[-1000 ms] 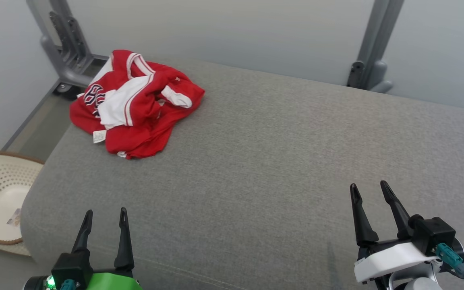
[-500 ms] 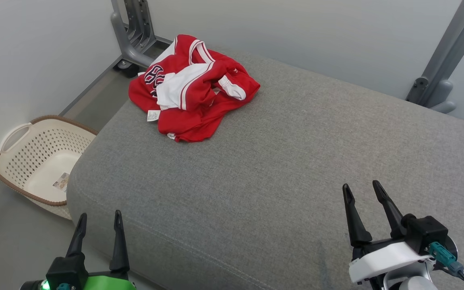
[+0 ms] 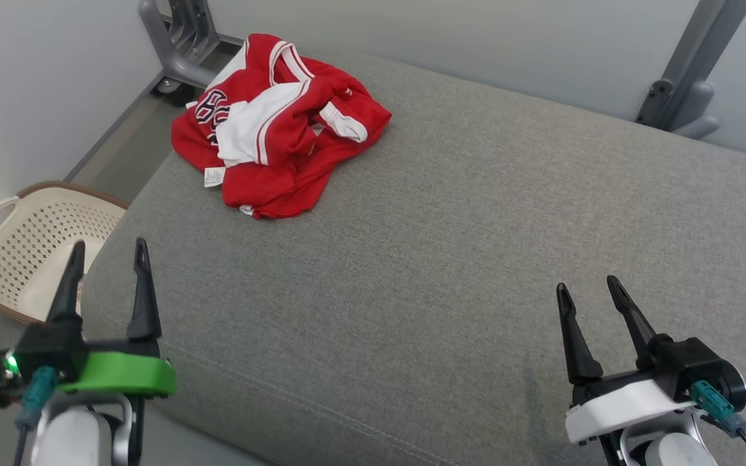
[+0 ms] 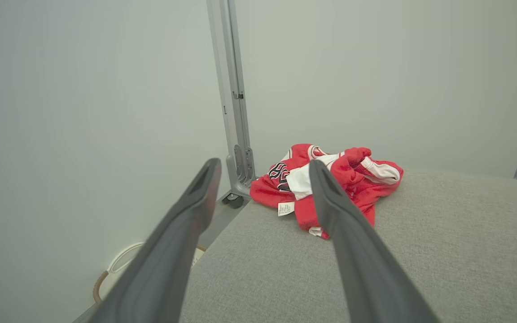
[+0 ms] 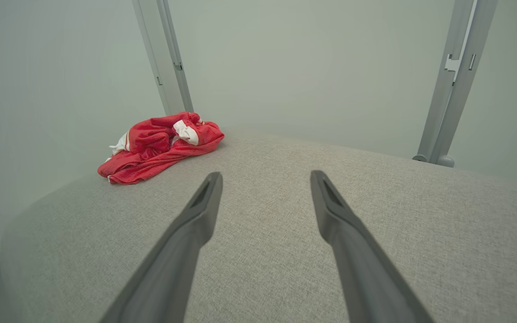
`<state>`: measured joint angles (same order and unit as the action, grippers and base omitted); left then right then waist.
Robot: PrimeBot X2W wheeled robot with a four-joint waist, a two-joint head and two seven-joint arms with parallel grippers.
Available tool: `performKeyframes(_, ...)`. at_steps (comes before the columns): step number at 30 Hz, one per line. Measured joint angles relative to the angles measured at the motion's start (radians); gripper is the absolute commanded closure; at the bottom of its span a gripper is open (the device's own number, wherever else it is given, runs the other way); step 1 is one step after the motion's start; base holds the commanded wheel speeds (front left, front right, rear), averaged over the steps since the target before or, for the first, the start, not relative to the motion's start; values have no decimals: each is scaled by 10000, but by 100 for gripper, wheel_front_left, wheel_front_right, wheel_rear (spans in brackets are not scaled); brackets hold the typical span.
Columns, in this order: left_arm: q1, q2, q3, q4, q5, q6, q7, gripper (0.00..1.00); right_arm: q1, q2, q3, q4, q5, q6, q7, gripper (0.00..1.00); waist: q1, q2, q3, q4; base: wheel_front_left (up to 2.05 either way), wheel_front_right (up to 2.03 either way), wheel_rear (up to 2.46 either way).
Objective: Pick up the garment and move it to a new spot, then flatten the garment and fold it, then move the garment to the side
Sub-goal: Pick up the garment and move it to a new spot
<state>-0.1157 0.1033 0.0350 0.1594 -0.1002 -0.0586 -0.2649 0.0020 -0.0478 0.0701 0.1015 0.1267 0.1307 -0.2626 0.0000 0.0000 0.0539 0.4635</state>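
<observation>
A: Where does the garment (image 3: 276, 123) lie at this moment?

B: It lies crumpled on the far left corner of the grey cushion (image 3: 425, 259), close to the foot of a metal post (image 3: 175, 45). Its left part reaches the cushion's left edge; whether it hangs over, I cannot say for sure. Beside that edge, lower down, stands a pale basket (image 3: 17, 252).

A: And the end effectors?

B: Both are open and hold nothing. The left end effector (image 3: 108, 244) hovers at the near left corner, aimed roughly toward the garment. The right end effector (image 3: 587, 284) is over the near right part of the cushion, well apart from the cloth.

A: How will the cloth behave, in your opinion?

B: It looks like a thin sports jersey, red with white bands, so I expect it is light, soft and a little slippery. It should not keep any shape when lifted; it will probably hang and open by itself. I see nothing fragile on it.

A: Where should one take hold?

B: I would choose a raised fold on top of the heap, for example the white-trimmed band (image 3: 344, 126) on its right side. The end effector can close around it without pressing deep into the cushion. A pinch on one flat layer may slip out. The small white label (image 3: 214, 177) at the near edge is too little to hold.
</observation>
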Motion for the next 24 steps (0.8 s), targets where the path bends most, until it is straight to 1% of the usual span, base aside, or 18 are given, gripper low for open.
performKeyframes(4, -1488, 614, 148, 462, -69, -240, 0, 0, -304, 4, 8, -127, -307, 2, 0, 0, 0, 0, 451, -255, 0, 0, 0)
performKeyframes(6, -2227, 984, 144, 702, -113, -359, 188, 0, -495, 2, 4, -222, -483, 2, 0, 0, 0, 0, 721, -407, 0, 0, 0)
performKeyframes(8, -2924, 1354, 31, 848, -127, -466, 531, 0, -704, 0, -4, -309, -692, 2, 0, 0, 0, 0, 1013, -576, 0, 0, 0)
performKeyframes(10, -3599, 1870, -247, 1139, -134, -598, 930, 0, -896, 0, 8, -380, -840, 2, 0, 0, 0, 0, 1331, -764, 0, 0, 0)
performKeyframes(14, -4916, 2652, -583, 1730, -631, -685, 1549, 0, -1157, -2, -138, -533, -1135, 2, 0, 0, 0, 0, 1979, -1195, 0, 0, 0)
performKeyframes(16, -5411, 2976, -966, 2096, -1039, -688, 1841, 0, -1222, -4, -221, -600, -1248, 2, 0, 0, 0, 0, 2290, -1426, 0, 0, 0)
performKeyframes(21, -6255, 3877, -2357, 3206, -2094, -704, 2429, 0, -1344, -8, -341, -817, -1413, 2, 0, 0, 0, 0, 3032, -1997, 0, 0, 0)
performKeyframes(24, -6618, 4132, -2982, 3808, -2665, -704, 2642, 0, -1394, -6, -405, -957, -1486, 2, 0, 0, 0, 0, 3444, -2297, 0, 0, 0)
